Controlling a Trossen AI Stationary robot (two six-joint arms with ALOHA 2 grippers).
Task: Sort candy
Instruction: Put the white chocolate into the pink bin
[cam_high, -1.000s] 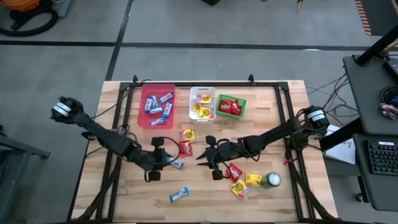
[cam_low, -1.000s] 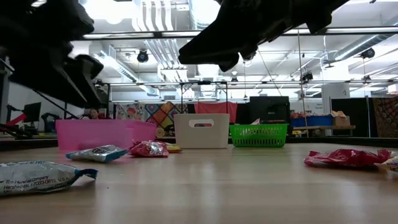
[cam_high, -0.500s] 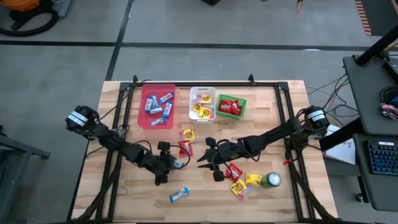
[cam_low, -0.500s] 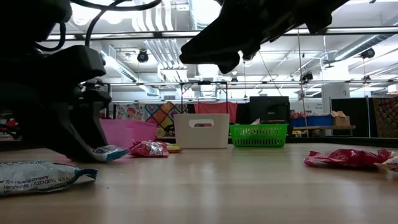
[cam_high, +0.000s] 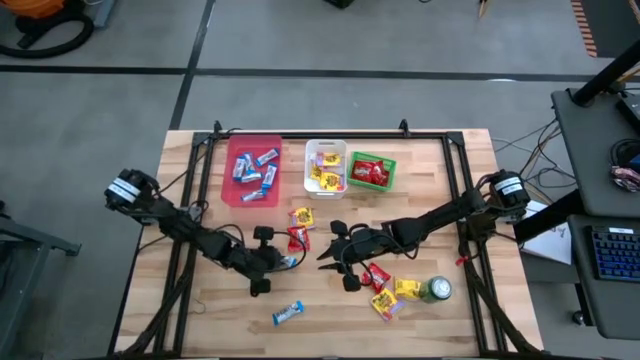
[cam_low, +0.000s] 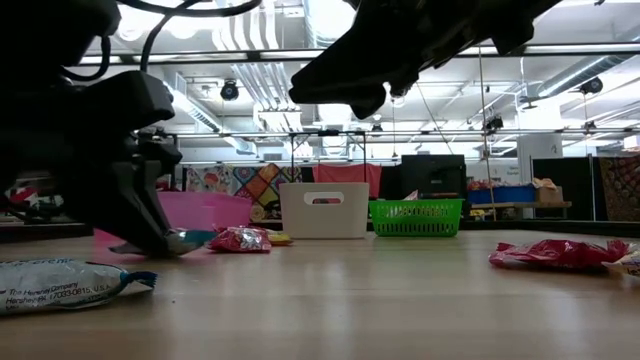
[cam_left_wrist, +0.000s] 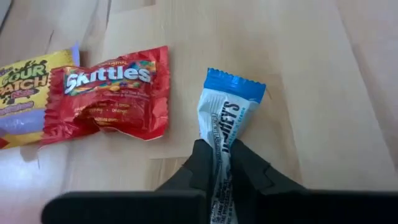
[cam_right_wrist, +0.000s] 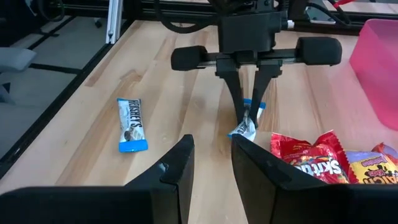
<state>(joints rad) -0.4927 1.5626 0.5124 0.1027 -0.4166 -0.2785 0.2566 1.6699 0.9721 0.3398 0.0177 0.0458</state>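
**Inspector:** Change since the previous frames?

**Assistant:** The left tool (cam_left_wrist: 219, 163) has come down to the desk (cam_high: 200, 310) and closed on the blue-and-silver bar (cam_left_wrist: 225, 124); a second ago it hung clear above it. The right arm has not shifted.

**Inspector:** Nearest items first.

**Assistant:** Closest to the front edge lies a second blue-and-silver bar (cam_high: 287, 313), alone on bare wood. At the front right sits a cluster of red and yellow packets (cam_high: 386, 290) beside a green can (cam_high: 436, 290).

**Inspector:** The gripped bar?

**Assistant:** Slim, silver with crimped blue ends, lying flat on the desk near the middle. The left tool's fingers pinch its middle; one end points away, free. Just beside it lies a crumpled red packet (cam_left_wrist: 112, 93), overlapping a yellow packet (cam_left_wrist: 28, 84).

**Inspector:** The right tool?

**Assistant:** The right tool (cam_right_wrist: 211, 155) hovers above the desk centre, facing the left one, fingers parted, holding nothing.

**Inspector:** Further back?

**Assistant:** Three bins along the rear edge: pink bin (cam_high: 232, 195) holding blue bars, white bin (cam_high: 309, 165) holding yellow packets, green bin (cam_high: 391, 162) holding red. Open wood lies on the front left.
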